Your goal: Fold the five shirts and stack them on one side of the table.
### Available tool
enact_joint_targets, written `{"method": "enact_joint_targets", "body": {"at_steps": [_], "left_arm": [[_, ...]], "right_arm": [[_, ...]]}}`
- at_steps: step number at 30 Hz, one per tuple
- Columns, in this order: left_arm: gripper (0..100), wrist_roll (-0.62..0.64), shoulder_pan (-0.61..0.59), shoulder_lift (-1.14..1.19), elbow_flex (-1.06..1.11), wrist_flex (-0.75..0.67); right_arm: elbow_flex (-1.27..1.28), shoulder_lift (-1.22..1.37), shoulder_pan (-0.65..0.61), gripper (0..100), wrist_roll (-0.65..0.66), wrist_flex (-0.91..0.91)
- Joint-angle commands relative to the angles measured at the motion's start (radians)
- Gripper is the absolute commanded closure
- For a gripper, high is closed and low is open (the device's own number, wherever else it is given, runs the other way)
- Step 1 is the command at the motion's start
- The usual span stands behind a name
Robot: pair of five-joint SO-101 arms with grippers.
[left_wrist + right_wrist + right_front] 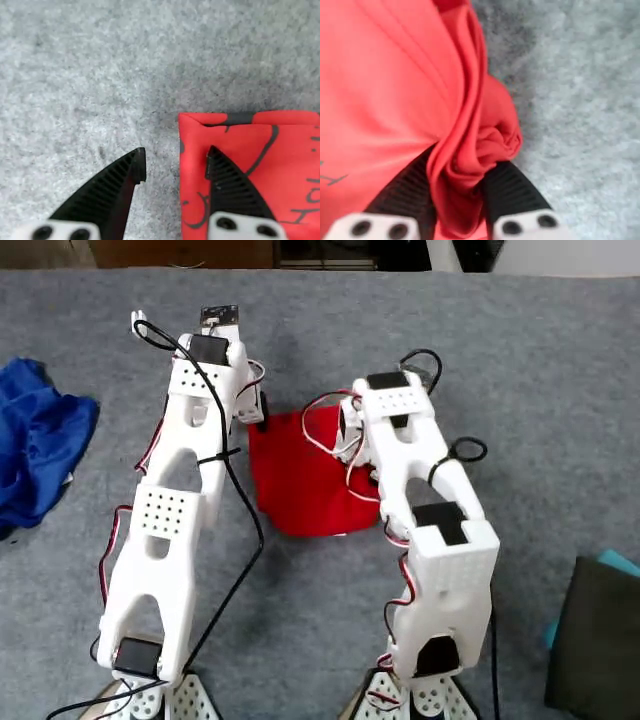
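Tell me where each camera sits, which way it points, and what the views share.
High view: fixed above the table, looking down; left arm and right arm flank a red shirt.
Left wrist view: on the left arm's wrist, facing down at the shirt's corner; the left end effector is open, one finger over the fabric.
Right wrist view: on the right arm's wrist, facing down at the shirt's edge; the right end effector pinches bunched fabric.
Shared: all three show the red shirt and grey table.

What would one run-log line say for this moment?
left gripper: open, astride edge of folded red cloth shirt | right gripper: shut on shirt's bunched fabric
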Motion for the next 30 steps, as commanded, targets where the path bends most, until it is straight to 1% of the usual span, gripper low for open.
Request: {"method": "enact_joint_targets", "body": {"at_steps": [1,5,9,12,14,17,19,21,25,30], "left_arm": [[80,-0.012,0.009,-0.013,-0.015,0.008],[80,-0.003,-0.015,-0.018,-0.015,-0.009],[80,0.118,-0.109,-0.018,-0.046,-0.043],[80,0.204,-0.206,-0.008,-0.103,-0.064],[80,0.255,-0.259,-0.008,-0.101,-0.089],[80,0.293,-0.305,-0.008,-0.081,-0.124],[80,0.296,-0.311,-0.008,-0.068,-0.137],[80,0.296,-0.310,-0.008,-0.060,-0.141],[80,0.296,-0.308,-0.008,-0.060,-0.141],[80,0.296,-0.308,-0.008,-0.060,-0.141]], "right_arm": [[-0.104,-0.005,0.062,99.3,0.006,0.060],[-0.185,-0.007,0.113,99.3,0.026,0.061],[-0.271,-0.007,0.163,99.4,0.057,0.098],[-0.343,-0.007,0.223,99.4,0.078,0.170],[-0.384,-0.007,0.274,99.4,0.100,0.227],[-0.429,-0.007,0.367,99.4,0.140,0.308],[-0.447,-0.008,0.438,99.4,0.169,0.354],[-0.437,-0.035,0.526,99.4,0.198,0.356],[-0.367,-0.174,0.685,99.4,0.292,0.356],[-0.199,-0.390,0.901,99.4,0.425,0.356]]}}
